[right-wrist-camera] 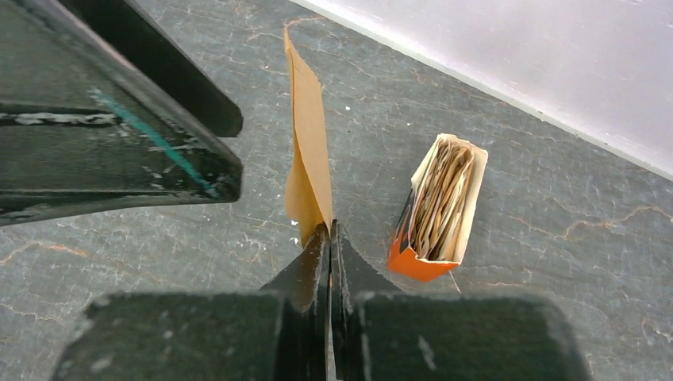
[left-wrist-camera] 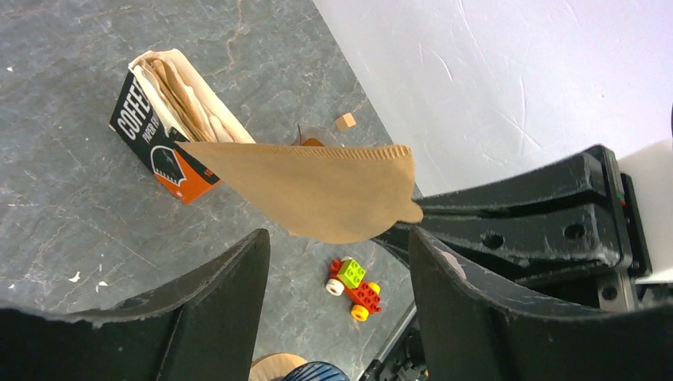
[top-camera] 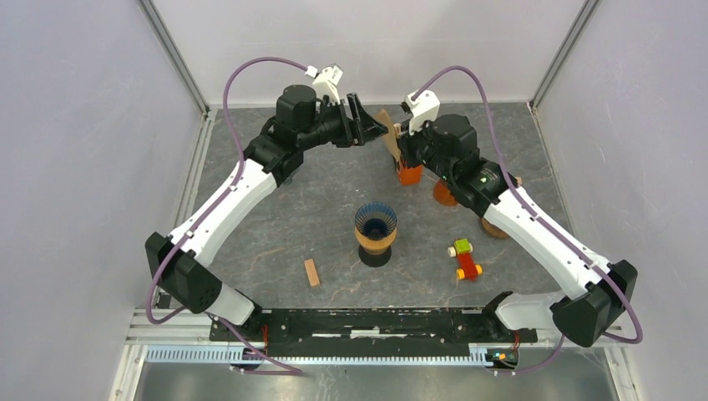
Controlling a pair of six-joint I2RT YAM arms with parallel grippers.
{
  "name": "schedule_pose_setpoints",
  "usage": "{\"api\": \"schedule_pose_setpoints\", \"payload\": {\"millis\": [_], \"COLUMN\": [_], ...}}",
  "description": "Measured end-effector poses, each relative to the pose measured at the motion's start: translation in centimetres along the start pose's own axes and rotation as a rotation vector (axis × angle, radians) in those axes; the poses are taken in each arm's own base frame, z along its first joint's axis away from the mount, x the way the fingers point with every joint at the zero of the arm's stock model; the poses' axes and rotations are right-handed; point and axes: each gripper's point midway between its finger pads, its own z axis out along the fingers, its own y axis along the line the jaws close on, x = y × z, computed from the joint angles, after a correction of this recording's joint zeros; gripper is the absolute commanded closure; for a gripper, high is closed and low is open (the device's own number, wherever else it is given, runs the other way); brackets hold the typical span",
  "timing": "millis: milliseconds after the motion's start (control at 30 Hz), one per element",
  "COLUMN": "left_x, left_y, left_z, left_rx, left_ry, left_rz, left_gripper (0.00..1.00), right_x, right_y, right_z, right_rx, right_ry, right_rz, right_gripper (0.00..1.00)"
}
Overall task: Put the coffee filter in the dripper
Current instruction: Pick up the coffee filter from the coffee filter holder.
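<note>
My right gripper (right-wrist-camera: pixel 329 232) is shut on the lower corner of a brown paper coffee filter (right-wrist-camera: pixel 308 151), holding it up edge-on above the table. In the left wrist view the filter (left-wrist-camera: pixel 317 189) hangs as a flat fan just beyond my left gripper (left-wrist-camera: pixel 337 248), which is open with nothing between its fingers (left-wrist-camera: pixel 226 294). From above, both grippers meet at the back of the table, left (top-camera: pixel 374 129) and right (top-camera: pixel 399 150), with the filter (top-camera: pixel 385 134) between them. The blue ribbed dripper (top-camera: pixel 376 220) stands on a wooden stand at the table's middle, apart from both.
An orange and black box of filters (right-wrist-camera: pixel 439 208) stands open below the right gripper, also the box (top-camera: pixel 409 174) from above. A toy brick car (top-camera: pixel 464 259), a small wooden block (top-camera: pixel 311 271) and a wooden disc (top-camera: pixel 493 227) lie on the table. Walls close in behind and at the sides.
</note>
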Motion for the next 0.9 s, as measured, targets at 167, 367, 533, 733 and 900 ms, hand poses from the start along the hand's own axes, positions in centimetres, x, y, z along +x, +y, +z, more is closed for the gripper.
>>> {"api": "schedule_pose_setpoints", "payload": {"millis": [167, 367, 533, 733, 900], "left_x": [0.2, 0.0, 0.1, 0.8, 0.7], "left_y": [0.2, -0.1, -0.1, 0.4, 0.5], "left_z": [0.8, 0.8, 1.2, 2.2, 2.4], "left_rx": [-0.007, -0.001, -0.001, -0.024, -0.033], "left_ry": [0.012, 0.004, 0.009, 0.025, 0.022], "left_rz": [-0.074, -0.101, -0.111, -0.116, -0.115], "left_gripper": [0.32, 0.35, 0.39, 0.43, 0.44], "right_x": [0.5, 1.0, 1.4, 1.4, 1.4], "right_y": [0.2, 0.5, 0.9, 0.9, 0.9], "right_z": [0.5, 1.1, 1.5, 1.5, 1.5], "right_rx": [0.023, 0.035, 0.035, 0.040, 0.047], "right_ry": [0.015, 0.026, 0.035, 0.036, 0.035], "right_rz": [0.003, 0.003, -0.002, -0.004, -0.005], "right_gripper": [1.00, 1.00, 1.00, 1.00, 1.00]}}
